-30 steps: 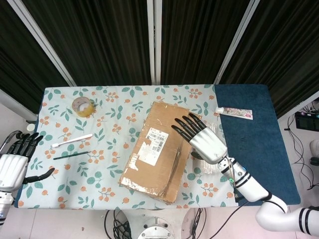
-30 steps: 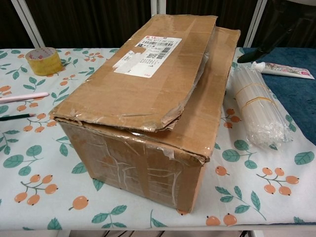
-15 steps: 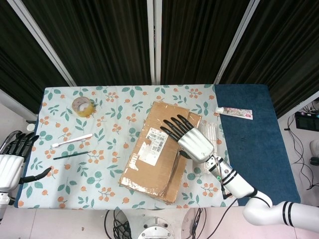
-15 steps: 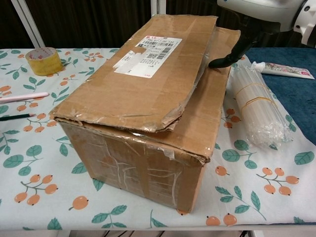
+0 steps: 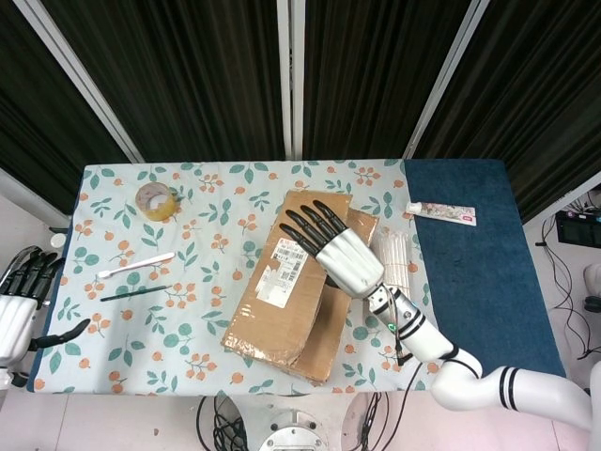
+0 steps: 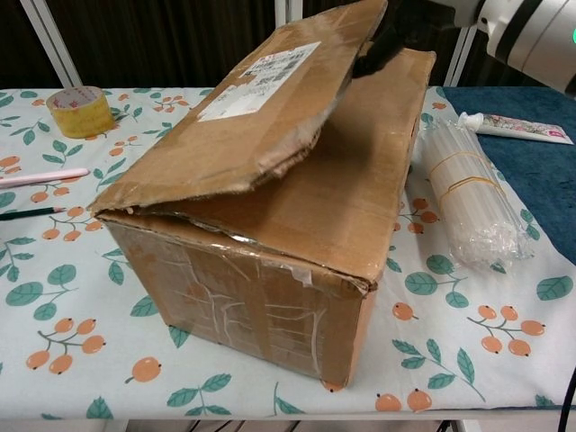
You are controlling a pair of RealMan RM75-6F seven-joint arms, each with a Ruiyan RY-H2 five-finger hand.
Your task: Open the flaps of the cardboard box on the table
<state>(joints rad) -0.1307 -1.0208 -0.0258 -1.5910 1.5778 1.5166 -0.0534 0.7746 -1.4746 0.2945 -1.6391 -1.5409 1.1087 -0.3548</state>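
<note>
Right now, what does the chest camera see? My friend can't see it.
A cardboard box sits on a flowery table, its top flap tilted up on the right side. A tape roll sits far left; a bundle of clear sticks lies right.

Brown cardboard box (image 6: 297, 216): matt, creased corrugated paper; front wall was covered in glossy clear tape; top flap carried a smooth white paper label (image 6: 256, 79).
Right hand (image 5: 340, 254): smooth silver shell with a slight sheen, and black plastic-looking fingers (image 5: 305, 222).
Left hand (image 5: 17, 310): same silvery shell, at the table's left edge.
Leaf-and-orange tablecloth (image 6: 81, 297): matt printed cloth.
Dark blue mat (image 5: 479, 272): matt, felt-like.
Clear bundle of sticks (image 6: 468, 202): glossy translucent plastic.
Yellow tape roll (image 6: 81, 110): shiny.
</note>
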